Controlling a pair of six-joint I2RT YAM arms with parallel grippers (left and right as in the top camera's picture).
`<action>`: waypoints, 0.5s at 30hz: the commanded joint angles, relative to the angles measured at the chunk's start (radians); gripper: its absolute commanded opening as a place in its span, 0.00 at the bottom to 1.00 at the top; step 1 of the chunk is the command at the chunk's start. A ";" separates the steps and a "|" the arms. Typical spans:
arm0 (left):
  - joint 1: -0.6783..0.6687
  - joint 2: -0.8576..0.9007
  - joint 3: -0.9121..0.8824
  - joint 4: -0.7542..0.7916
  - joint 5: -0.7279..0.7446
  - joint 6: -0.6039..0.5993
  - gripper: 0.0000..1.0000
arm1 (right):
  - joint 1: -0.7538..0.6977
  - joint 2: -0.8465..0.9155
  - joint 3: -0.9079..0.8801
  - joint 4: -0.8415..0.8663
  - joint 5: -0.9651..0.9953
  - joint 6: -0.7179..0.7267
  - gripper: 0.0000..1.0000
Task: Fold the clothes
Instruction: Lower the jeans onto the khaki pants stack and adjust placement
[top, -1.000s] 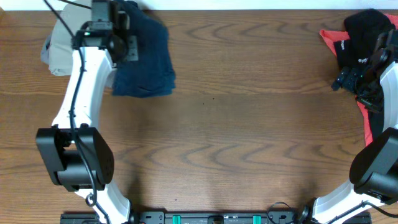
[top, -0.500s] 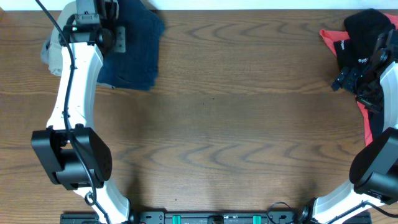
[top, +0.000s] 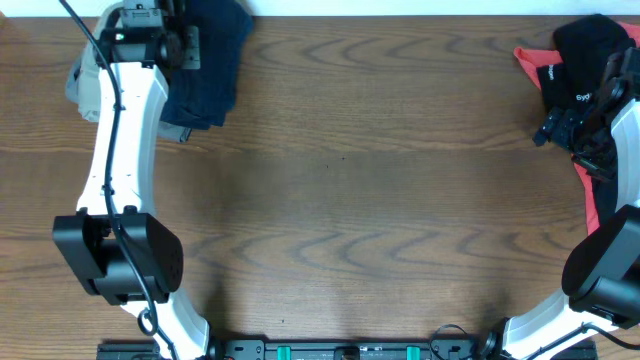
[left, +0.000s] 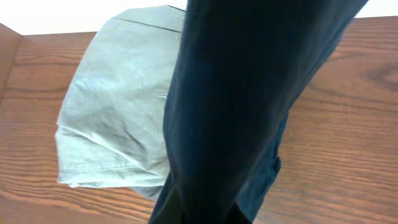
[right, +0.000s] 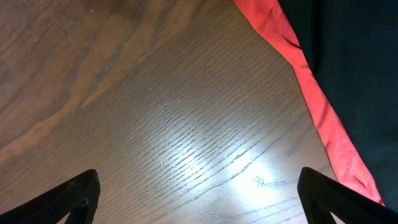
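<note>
- The left gripper (top: 188, 48) sat in the upper left of the overhead frame, over the navy shorts (top: 215, 70) at the far edge of the table (top: 350, 200).
- In the left wrist view the navy cloth hung as a dark column in front of the lens and hid the fingers. Whether the pincer was clamped on it could not be told, though cloth hanging like that suggested a hold.
- A pale grey garment (left: 112, 118) lay flat and squared on the wood to the left of the hanging navy. Its right edge was tucked behind the navy. It looked like a finished piece, and the navy was probably being carried there to join it.
- The right gripper (right: 205, 198) hovered with its fingers spread wide at the bottom corners of its own view, holding nothing, with bare wood beneath.
- A coral-red piece (right: 311, 99) ran down the upper right of that view, beside dark cloth.
- Overhead, a black top with white lettering (top: 585, 50) was heaped in the upper right corner, on the red. These seemed to be the unfolded pile, and the open right pincer waited just beside it, likely for the next pick.
</note>
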 joint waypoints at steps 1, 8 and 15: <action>-0.030 -0.020 0.055 0.008 -0.030 -0.042 0.06 | -0.010 0.002 0.001 0.000 0.007 0.014 0.99; -0.082 -0.043 0.088 0.005 -0.059 -0.060 0.06 | -0.010 0.002 0.001 0.000 0.007 0.014 0.99; -0.082 -0.043 0.088 0.009 -0.078 -0.092 0.06 | -0.010 0.002 0.001 0.000 0.007 0.013 0.99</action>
